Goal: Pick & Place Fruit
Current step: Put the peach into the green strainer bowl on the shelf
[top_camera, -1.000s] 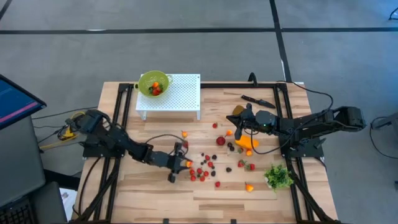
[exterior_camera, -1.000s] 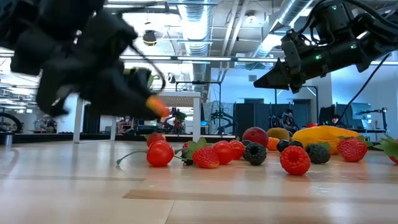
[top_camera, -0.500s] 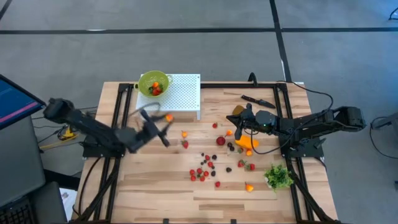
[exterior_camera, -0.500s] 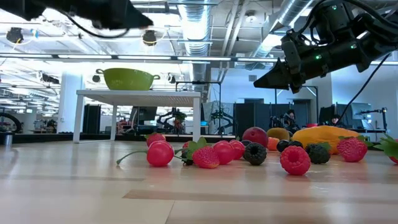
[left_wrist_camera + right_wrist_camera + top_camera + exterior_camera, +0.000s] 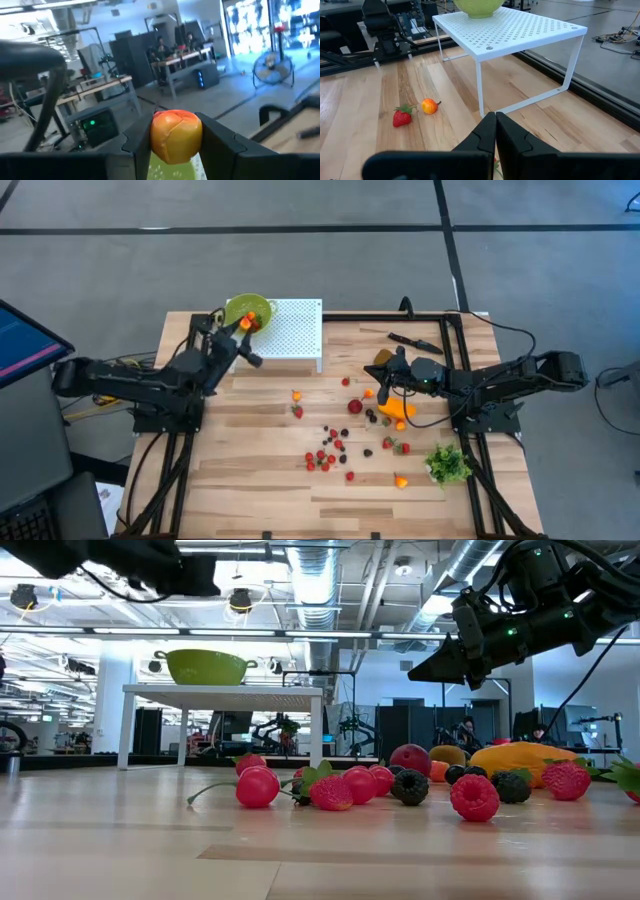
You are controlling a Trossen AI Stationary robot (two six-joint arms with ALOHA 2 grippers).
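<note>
The left arm stretches from the table's left edge toward the far left corner, raised off the wood, and its left gripper (image 5: 243, 323) sits over the near rim of the green bowl (image 5: 249, 311), which stands on the white perforated stand (image 5: 290, 330). Its fingers (image 5: 222, 145) pinch a small orange-and-red round fruit (image 5: 176, 136) between them, and the left wrist view shows the bowl's green directly beneath that piece, while other small pieces already lie in the bowl. Well to the right of this gripper, down on the wooden table (image 5: 250, 470), a loose scatter of small red and dark berries (image 5: 328, 452) spreads across the middle, with a strawberry (image 5: 402, 116) and a little orange fruit (image 5: 429, 105) just beside each other nearer the stand. Farther right, the right arm reaches in from the right edge, bent low and pointing toward the table's centre; the right gripper (image 5: 381, 382) has its fingers (image 5: 482, 134) pressed together on nothing. Just beside it, on its right-arm side, lie the elongated orange fruit (image 5: 398, 410) and the brownish oval fruit (image 5: 381, 358), with a black knife (image 5: 414, 341) behind and a green leafy bunch (image 5: 447, 464) near the table's front right. No readable label or writing shows anywhere.
</note>
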